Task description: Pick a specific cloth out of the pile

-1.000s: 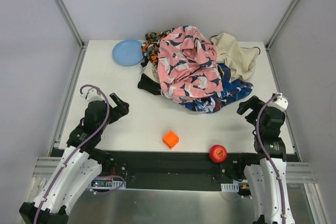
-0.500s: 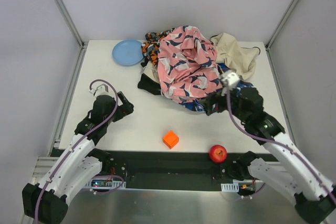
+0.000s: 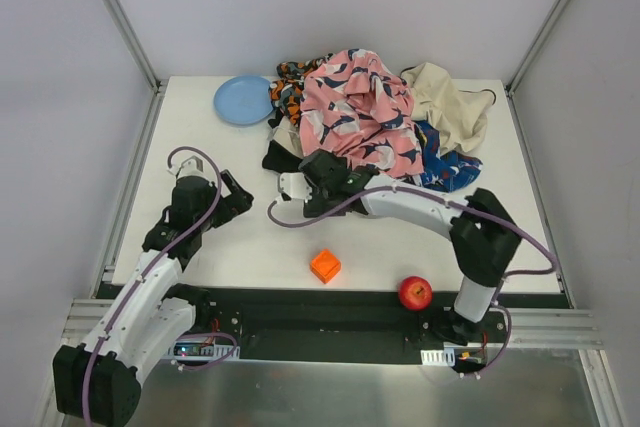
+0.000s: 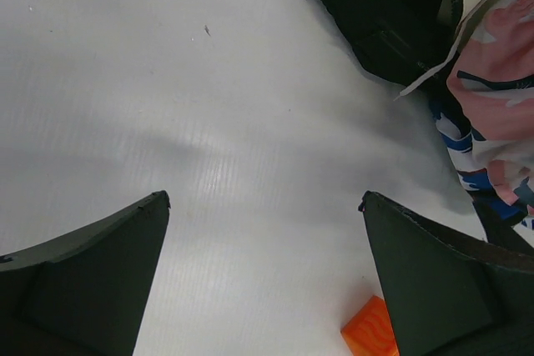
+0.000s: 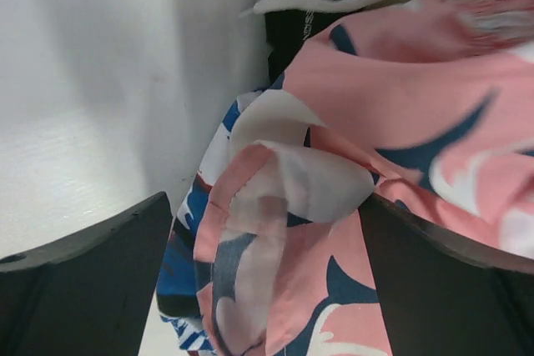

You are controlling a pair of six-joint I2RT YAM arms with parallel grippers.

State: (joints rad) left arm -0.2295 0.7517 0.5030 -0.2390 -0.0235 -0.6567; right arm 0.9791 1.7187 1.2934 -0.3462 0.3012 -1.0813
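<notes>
Black cloth (image 3: 283, 159): plain soft black fabric, exposed only at the near-left edge of the heap, otherwise buried under the pink navy-and-white patterned garment (image 3: 355, 112).
Pile (image 3: 440, 162): mixed garments bunched at the far middle of the white table (image 3: 200, 137).
Right gripper (image 3: 306, 178): fingers spread wide, nothing clamped, at the heap's left flank; pink folds between the fingers, black fabric just beyond, probably lined up for that exposed corner.
Left gripper (image 3: 236, 203): fingers apart, empty, over bare table, apparently kept clear of the reach.
Risk: pink fold likely pinched along with the black.
</notes>
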